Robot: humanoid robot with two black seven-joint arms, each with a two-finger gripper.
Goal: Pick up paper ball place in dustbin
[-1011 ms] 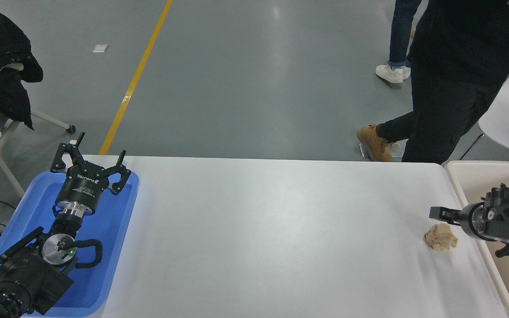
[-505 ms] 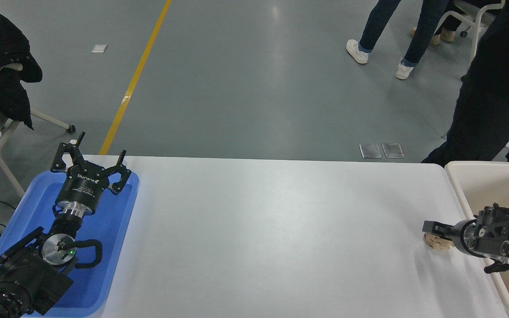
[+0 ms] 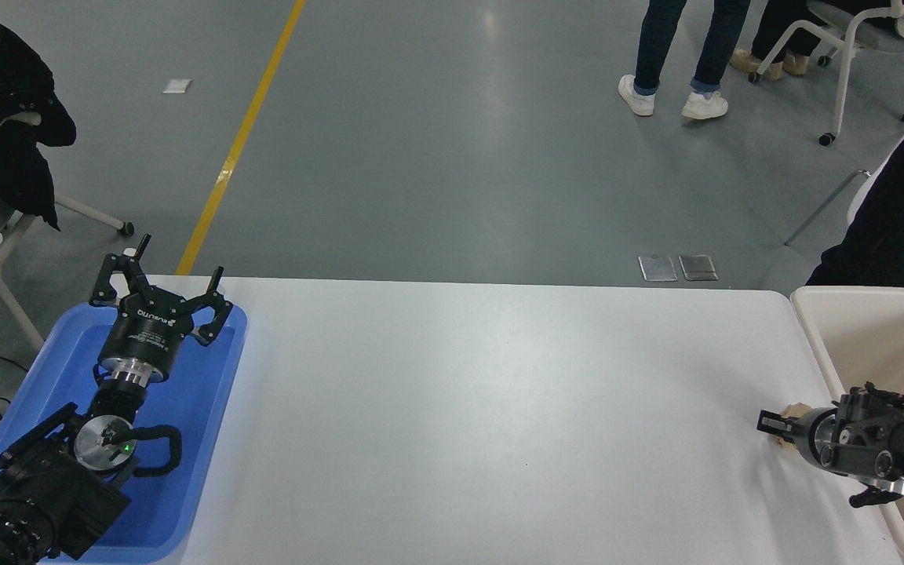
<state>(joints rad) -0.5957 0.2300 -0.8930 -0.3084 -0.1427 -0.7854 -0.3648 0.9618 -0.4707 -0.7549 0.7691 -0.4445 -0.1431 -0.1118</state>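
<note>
1. The table (image 3: pixel 460 408) has a smooth, matte white top with rounded far corners.
2. The paper ball (image 3: pixel 791 411) is a wrinkled tan wad. It is at the right pincer's tip near the table's right edge, just beside the dustbin, and only a small sliver of it shows behind the right pincer.
3. The dustbin (image 3: pixel 813 329) is a cream-beige plastic rectangle with a thick rounded rim and smooth walls. It stands against the table's right end.
4. The right pincer (image 3: pixel 774 424) is black and points left, low over the table and right at the paper ball. Whether its fingers are spread or pinching cannot be told from this view.
5. The left pincer (image 3: pixel 160 292) is parked over a shallow, glossy blue plastic tray (image 3: pixel 209 439) at lower left, with its fingers spread.
6. Compared with one second ago, the right pincer is lower in the picture and covers most of the ball, which lay fully exposed before. The person in black then standing at the far right has moved towards the right edge.
</note>
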